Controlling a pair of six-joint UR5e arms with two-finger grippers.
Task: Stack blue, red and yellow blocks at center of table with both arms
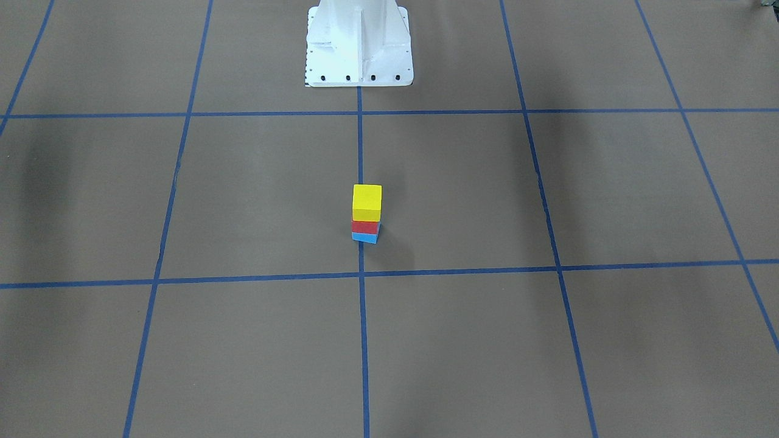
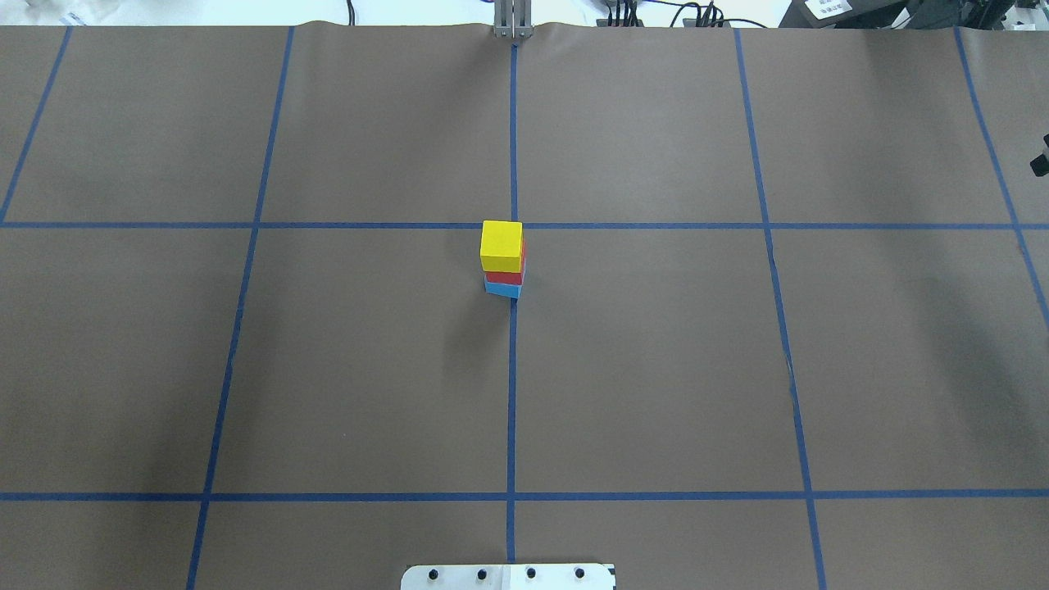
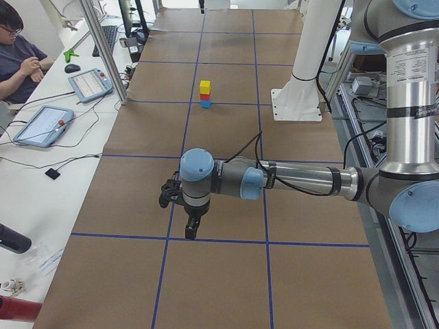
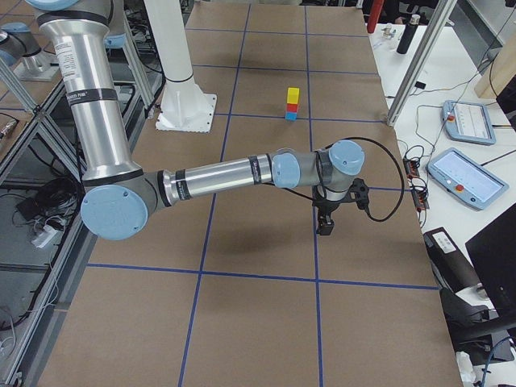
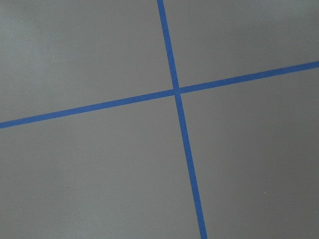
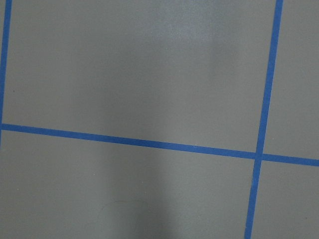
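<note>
Left gripper (image 3: 192,229): seen only in the left-end view, hanging well above the brown table (image 3: 226,288) near a blue tape line (image 3: 309,245). Nothing seen in it; fingers wide open. Right gripper (image 4: 326,226): seen only in the right-end view, over bare paper, likewise wide open. Both are well apart from the stack. Overhead and front views show no arm, only the stack at table centre on the middle tape line: blue block (image 1: 364,238) at the bottom, slightly rotated, red block (image 1: 365,227) on it, yellow block (image 1: 367,198) on top. Wrist views: tape crossings only.
</note>
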